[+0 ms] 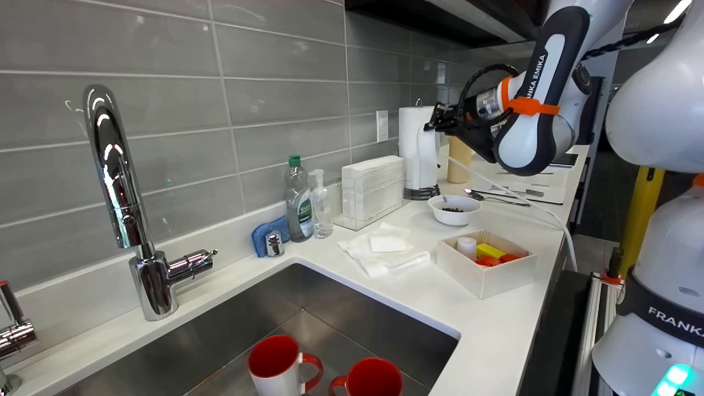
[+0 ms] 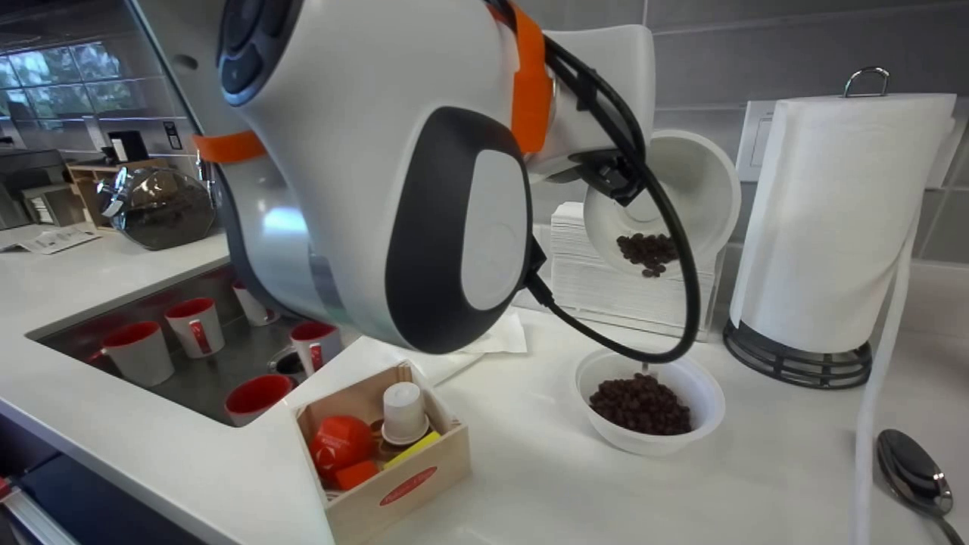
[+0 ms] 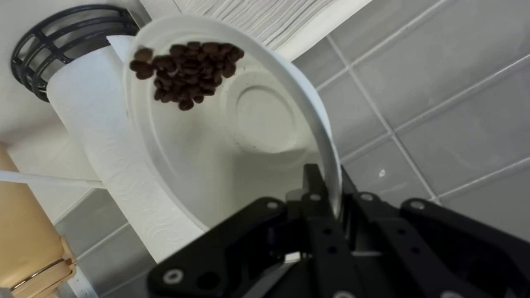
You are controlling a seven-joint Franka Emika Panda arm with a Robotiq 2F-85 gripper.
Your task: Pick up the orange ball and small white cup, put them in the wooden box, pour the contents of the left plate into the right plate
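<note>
My gripper (image 3: 328, 182) is shut on the rim of a white bowl, the left plate (image 3: 269, 116), with one finger inside it and one outside. In an exterior view this bowl (image 2: 700, 182) hangs steeply tilted in the air, its dark beans (image 2: 647, 253) gathered toward the lower side. Below it on the counter stands the right plate (image 2: 590, 424), a white bowl with a larger heap of dark beans (image 2: 642, 405). Inside the wooden box (image 2: 409, 492) lie the red-orange ball (image 2: 342, 443) and the small white cup (image 2: 403, 409), which is upside down.
A yellow piece (image 1: 489, 251) and an orange block (image 2: 356, 474) share the box. Behind the bowls stand a paper towel roll (image 2: 833, 227) and a napkin stack (image 1: 373, 187). A white cable (image 1: 509, 190) crosses the counter. Red-and-white mugs (image 1: 278, 363) sit in the sink.
</note>
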